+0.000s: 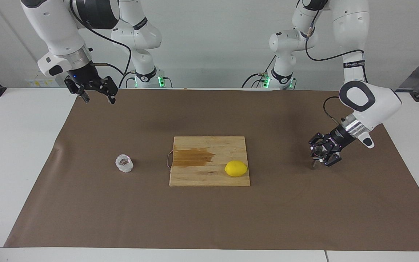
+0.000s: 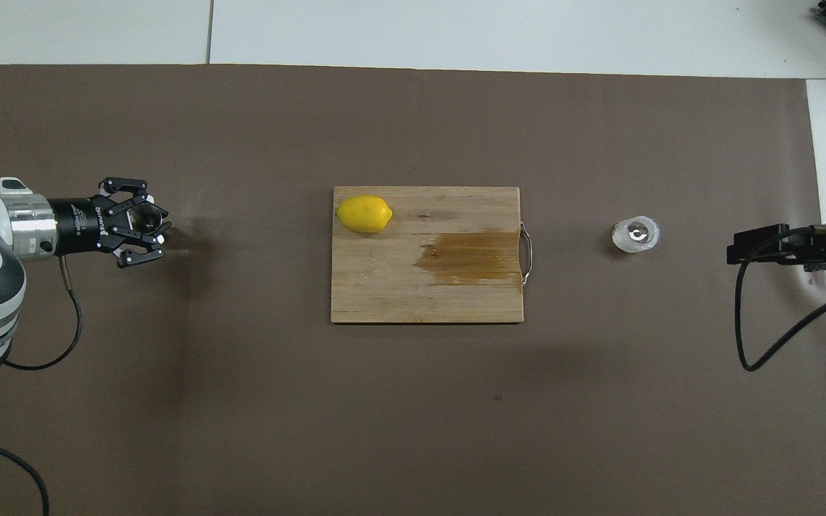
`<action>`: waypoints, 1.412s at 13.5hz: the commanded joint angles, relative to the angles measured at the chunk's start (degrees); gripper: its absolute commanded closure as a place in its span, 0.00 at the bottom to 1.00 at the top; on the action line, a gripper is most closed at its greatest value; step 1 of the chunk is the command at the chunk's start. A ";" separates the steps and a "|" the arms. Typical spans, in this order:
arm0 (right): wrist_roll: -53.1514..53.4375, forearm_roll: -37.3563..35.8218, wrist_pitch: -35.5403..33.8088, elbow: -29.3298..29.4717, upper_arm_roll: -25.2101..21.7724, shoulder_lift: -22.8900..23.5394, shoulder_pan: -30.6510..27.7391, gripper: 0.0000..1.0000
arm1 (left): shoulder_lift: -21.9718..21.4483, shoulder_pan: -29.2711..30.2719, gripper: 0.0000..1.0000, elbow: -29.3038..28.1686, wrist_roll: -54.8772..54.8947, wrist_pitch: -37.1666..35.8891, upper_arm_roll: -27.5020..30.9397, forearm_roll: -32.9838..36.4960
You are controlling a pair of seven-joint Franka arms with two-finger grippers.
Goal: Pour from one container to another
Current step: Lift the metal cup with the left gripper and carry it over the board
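While the cutting board [image 1: 209, 161] with lemon [image 1: 236, 169] lies mid-table, right claw [image 1: 95, 95] waits, jaws spread, over the right arm's end of the table. Left claw [image 1: 322, 154] grips the jigger [image 1: 317, 153] near the left arm's end. Glass cup [image 1: 124, 163] stands toward the right arm's end.

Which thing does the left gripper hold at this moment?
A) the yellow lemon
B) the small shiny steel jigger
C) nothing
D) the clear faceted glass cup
B: the left gripper is shut on the small shiny steel jigger, toward the left arm's end of the table.
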 commanded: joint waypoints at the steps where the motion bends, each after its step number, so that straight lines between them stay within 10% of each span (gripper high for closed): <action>1: 1.11 -0.35 -0.78 0.71 0.34 0.29 -0.29 0.00 | -0.69 -1.03 0.94 0.67 -2.04 -0.80 0.33 -1.15; 11: 1.11 -0.35 -0.78 0.63 0.25 0.29 -0.29 0.00 | -5.52 -3.05 0.98 5.24 -18.03 -8.21 -8.00 -9.30; 19: 1.11 -0.35 -0.78 0.71 0.25 0.29 -0.29 0.00 | -4.04 -21.04 1.00 4.89 -27.70 24.09 -12.33 -17.29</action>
